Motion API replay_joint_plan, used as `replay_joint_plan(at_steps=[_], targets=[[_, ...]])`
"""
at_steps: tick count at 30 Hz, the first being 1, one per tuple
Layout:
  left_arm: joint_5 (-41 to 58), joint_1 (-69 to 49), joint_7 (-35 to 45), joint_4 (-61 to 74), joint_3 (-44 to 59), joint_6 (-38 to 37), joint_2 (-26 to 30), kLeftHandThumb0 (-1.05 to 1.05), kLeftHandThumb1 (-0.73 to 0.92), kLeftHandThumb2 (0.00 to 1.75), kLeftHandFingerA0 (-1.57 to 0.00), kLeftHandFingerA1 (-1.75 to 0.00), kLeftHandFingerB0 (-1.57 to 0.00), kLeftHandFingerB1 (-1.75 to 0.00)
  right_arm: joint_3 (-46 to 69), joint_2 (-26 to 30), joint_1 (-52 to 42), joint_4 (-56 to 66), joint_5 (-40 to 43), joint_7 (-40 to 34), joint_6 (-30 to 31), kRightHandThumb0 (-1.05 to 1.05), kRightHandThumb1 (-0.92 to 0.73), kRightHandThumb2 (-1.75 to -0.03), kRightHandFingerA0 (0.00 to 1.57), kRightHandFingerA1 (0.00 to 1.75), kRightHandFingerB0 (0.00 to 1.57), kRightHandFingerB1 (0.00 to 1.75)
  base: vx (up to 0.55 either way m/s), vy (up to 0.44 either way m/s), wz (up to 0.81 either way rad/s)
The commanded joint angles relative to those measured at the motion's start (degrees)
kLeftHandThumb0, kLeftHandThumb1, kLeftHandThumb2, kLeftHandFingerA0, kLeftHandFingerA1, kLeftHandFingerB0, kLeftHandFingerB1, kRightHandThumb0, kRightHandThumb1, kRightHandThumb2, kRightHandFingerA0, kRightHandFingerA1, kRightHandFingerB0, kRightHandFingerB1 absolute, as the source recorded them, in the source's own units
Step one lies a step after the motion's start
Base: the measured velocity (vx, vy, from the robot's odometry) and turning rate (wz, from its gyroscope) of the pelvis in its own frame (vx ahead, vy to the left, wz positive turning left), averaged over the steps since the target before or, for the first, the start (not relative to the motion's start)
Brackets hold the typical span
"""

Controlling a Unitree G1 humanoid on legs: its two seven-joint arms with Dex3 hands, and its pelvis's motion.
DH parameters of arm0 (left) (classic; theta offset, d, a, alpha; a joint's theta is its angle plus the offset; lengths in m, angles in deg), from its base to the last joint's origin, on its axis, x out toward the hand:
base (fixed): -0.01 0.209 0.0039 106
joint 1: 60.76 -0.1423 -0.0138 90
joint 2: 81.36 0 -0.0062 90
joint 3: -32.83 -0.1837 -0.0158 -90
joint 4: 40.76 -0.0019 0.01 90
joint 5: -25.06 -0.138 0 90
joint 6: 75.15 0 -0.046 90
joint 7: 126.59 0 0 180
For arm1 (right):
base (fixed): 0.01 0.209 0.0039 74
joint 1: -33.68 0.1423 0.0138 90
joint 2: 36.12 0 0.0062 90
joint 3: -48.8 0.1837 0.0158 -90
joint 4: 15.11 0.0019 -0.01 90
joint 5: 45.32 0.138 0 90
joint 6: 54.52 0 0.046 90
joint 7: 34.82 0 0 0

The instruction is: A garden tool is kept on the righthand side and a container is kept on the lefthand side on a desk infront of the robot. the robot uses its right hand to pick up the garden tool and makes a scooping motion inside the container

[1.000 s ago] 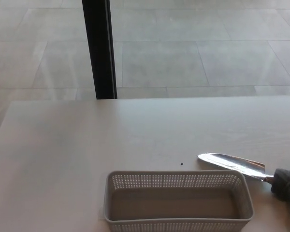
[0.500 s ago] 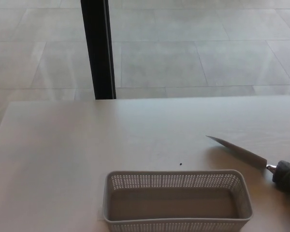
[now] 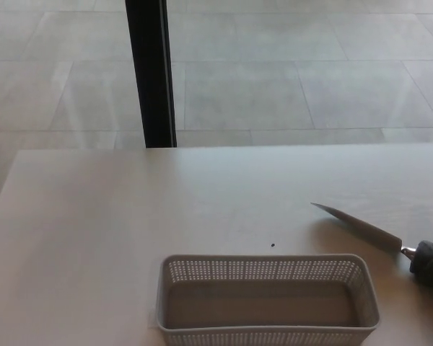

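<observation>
The job looks finished: we are seeing the trowel [image 3: 361,228] tilted right of the empty container [image 3: 267,300], scooping done; neither hand is showing, grip unknowable

Grey perforated container [image 3: 267,299], silver trowel blade [image 3: 357,227] with dark handle [image 3: 429,263], pale desk [image 3: 94,231].

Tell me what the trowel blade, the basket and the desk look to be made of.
Trowel blade: apparently bare metal, silvery grey with a dull sheen. Basket: likely moulded grey plastic, matte, its walls perforated with rows of small holes. Desk: smooth, pale, matte top, perhaps laminate; the picture does not settle it.
</observation>
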Motion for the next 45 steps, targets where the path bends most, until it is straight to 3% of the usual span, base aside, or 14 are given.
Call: replay_joint_plan(at_steps=[1, 14, 21, 22, 23, 24, 26, 29, 31, 32, 33, 37, 42, 45], targets=[[0.0, -0.6, -1.1, -0.6, 0.1, -0.4, 0.8, -0.57, 0.7, 0.61, -0.59, -0.62, -0.52, -0.49, 20.7, 2.6, -9.4, 6.6, 14.8, 6.5, 2.8, -1.05, -0.61, -1.01, 0.0, 0.12, 0.0, 0.05, 0.0, 0.0, 0.0], [0.0, -0.2, -2.1, -0.8, 0.0, 0.7, 0.1, -0.57, 0.68, 0.6, -0.64, -0.66, -0.54, -0.5, 54.7, -9.8, -17.6, -16.0, 29.1, -9.5, 1.7, -0.91, -0.58, -0.93, 0.0, 0.27, 0.1, 0.19, 0.0, 0.0, 0.0], [-0.6, -0.6, -2.0, -1.0, -0.6, -0.1, -0.4, -0.56, 0.7, 0.61, -0.66, -0.6, -0.57, -0.48, 66.6, -19.0, -10.3, -29.3, 39.7, -22.2, -2.8, -0.59, -0.69, -0.6, 0.03, 0.78, 0.08, 0.5, 0.0, 0.0, 0.0], [-1.1, -0.7, -2.1, -1.0, -1.0, -0.4, -0.4, -0.56, 0.71, 0.61, -0.63, -0.6, -0.55, -0.48, 66.3, -19.8, -9.9, -30.6, 39.4, -22.7, -3.0, -0.36, -0.57, -1.08, 0.06, 0.59, 0.0, 0.53, 0.0, 0.0, 0.0], [-1.1, -0.7, -2.1, -1.0, -1.1, -0.4, -0.4, -0.56, 0.71, 0.61, -0.63, -0.6, -0.55, -0.48, 66.6, -19.9, -9.8, -30.9, 39.2, -22.6, -3.2, -0.36, -0.57, -1.08, 0.06, 0.59, 0.0, 0.53, 0.0, 0.0, 0.0], [-1.0, -0.8, -2.1, -0.9, -1.0, -0.4, -0.3, -0.56, 0.7, 0.61, -0.62, -0.62, -0.56, -0.49, 66.5, -19.9, -9.6, -33.1, 38.8, -23.3, -3.8, -0.56, -0.73, -0.61, 0.11, 0.8, 0.06, 0.42, 0.0, 0.0, 0.0], [-0.8, -0.9, -1.7, -0.9, -0.9, -0.5, -0.2, -0.57, 0.7, 0.61, -0.65, -0.65, -0.57, -0.51, 66.3, -20.3, -9.2, -38.0, 37.8, -25.6, -5.8, -0.6, -0.56, -0.86, 0.23, 0.74, 0.04, 0.5, 0.0, 0.0, 0.0], [0.2, -1.7, -0.8, -0.7, -0.1, -0.5, -0.3, -0.56, 0.7, 0.61, -0.64, -0.64, -0.55, -0.5, 63.9, -21.7, -11.4, -41.9, 35.4, -24.9, -8.5, -0.59, -0.58, -0.88, 0.34, 0.83, 0.03, 0.46, 0.0, 0.0, 0.0], [0.3, -2.1, -0.8, -0.5, 0.0, -0.6, -0.4, -0.56, 0.71, 0.61, -0.61, -0.65, -0.54, -0.5, 65.7, -21.7, -10.9, -45.5, 37.6, -23.5, -10.5, -0.57, -0.59, -0.84, 0.46, 0.97, 0.06, 0.51, 0.0, 0.0, 0.0], [0.5, -2.1, -0.9, -0.3, 0.1, -0.5, -0.4, -0.57, 0.69, 0.61, -0.62, -0.65, -0.55, -0.5, 66.0, -21.3, -11.5, -49.7, 38.8, -20.4, -11.4, -0.57, -0.53, -0.85, 0.37, 0.79, 0.09, 0.52, 0.0, 0.0, 0.0], [0.5, -2.1, -0.9, -0.1, 0.2, -0.4, -0.4, -0.56, 0.69, 0.61, -0.62, -0.66, -0.55, -0.51, 65.9, -21.1, -11.8, -52.8, 39.1, -18.9, -12.2, -0.52, -0.65, -0.59, 0.34, 0.87, 0.17, 0.49, 0.0, 0.0, 0.0], [0.0, -1.7, -1.6, -0.5, -0.1, -0.1, -0.3, -0.55, 0.7, 0.61, -0.63, -0.62, -0.56, -0.49, 64.7, -22.7, -12.6, -54.5, 38.3, -18.2, -14.2, -0.49, -0.65, -0.59, 0.44, 0.91, 0.31, 0.52, 0.0, 0.0, 0.0], [0.7, -1.5, -1.5, -0.3, 0.7, 0.5, -0.1, -0.55, 0.7, 0.61, -0.62, -0.62, -0.54, -0.49, 58.0, -22.4, -13.0, -58.6, 33.0, -19.6, -18.1, -0.51, -0.69, -0.61, 0.9, 0.74, 0.64, 0.53, 0.0, 0.0, 0.0], [1.2, -1.8, -1.0, -0.1, 1.3, -0.5, -0.1, -0.55, 0.7, 0.61, -0.65, -0.66, -0.56, -0.5, 55.8, -23.2, -13.5, -57.5, 32.6, -19.2, -18.8, -0.54, -0.65, -0.6, 0.93, 0.78, 0.59, 0.56, 0.0, 0.0, 0.0]])
